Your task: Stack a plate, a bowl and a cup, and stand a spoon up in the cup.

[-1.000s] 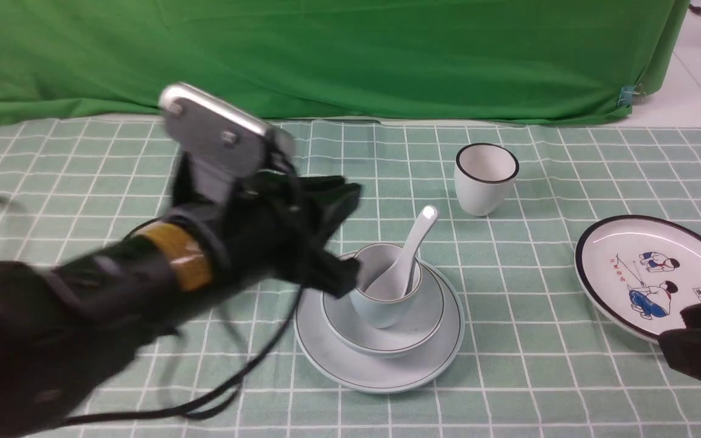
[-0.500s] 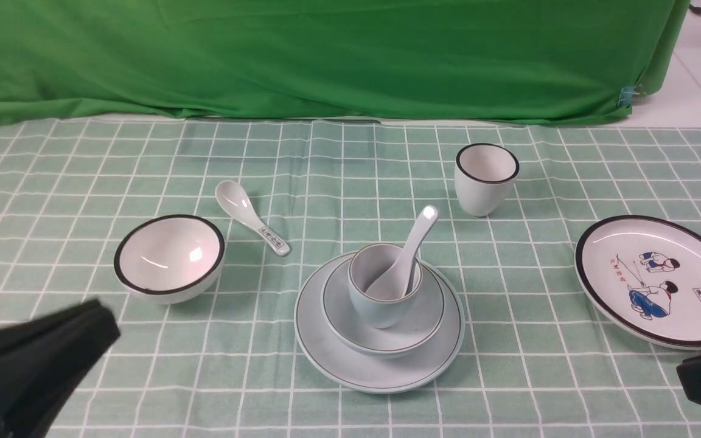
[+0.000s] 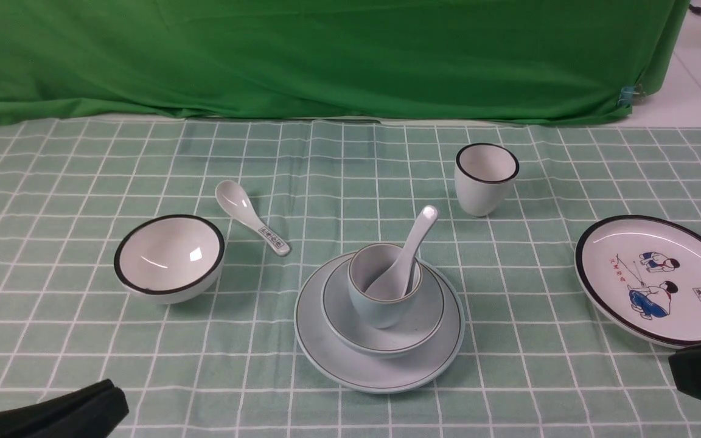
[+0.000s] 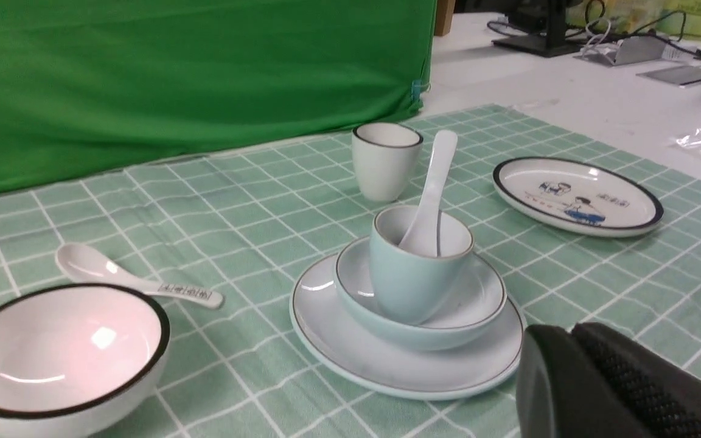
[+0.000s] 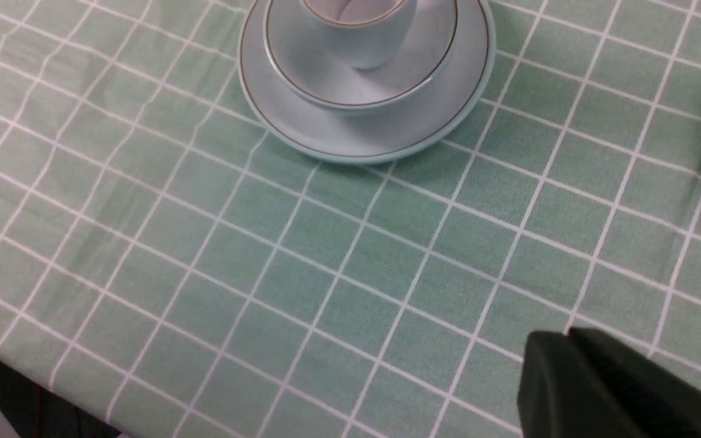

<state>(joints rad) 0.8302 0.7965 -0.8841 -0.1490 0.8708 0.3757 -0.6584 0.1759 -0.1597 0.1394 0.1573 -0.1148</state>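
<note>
The left gripper (image 4: 569, 329) is at the near left corner of the front view, with the stack ahead and to its right. The right gripper (image 5: 569, 333) is at the near right corner, near the patterned plate (image 3: 661, 280); contact with that plate cannot be determined.

The green curtain (image 3: 326, 58) bounds the far edge of the checked cloth (image 3: 539, 389). Open cloth lies between the left gripper and the plate (image 3: 381, 378), and between the plate and the right gripper. A clear strip separates the plate from the patterned plate.

The plate is flat on the cloth, near center. The bowl (image 3: 411, 334) rests on the plate, and the cup (image 3: 384, 307) stands upright in the bowl. The spoon (image 3: 414, 240) leans in the cup: scoop inside, handle projecting above the rim toward the far right. All 4 parts are assembled.

The black-rimmed bowl (image 3: 170, 258) is left of the stack. The black-rimmed cup (image 3: 485, 182) stands beyond the stack, to the right. The marked spoon (image 3: 250, 216) lies on the cloth between the black-rimmed bowl and the stack, slightly farther away.

Left fingers: closed together, nothing held. Right fingers: closed together at the visible tips, nothing held. Neither pair touches the stack.
</note>
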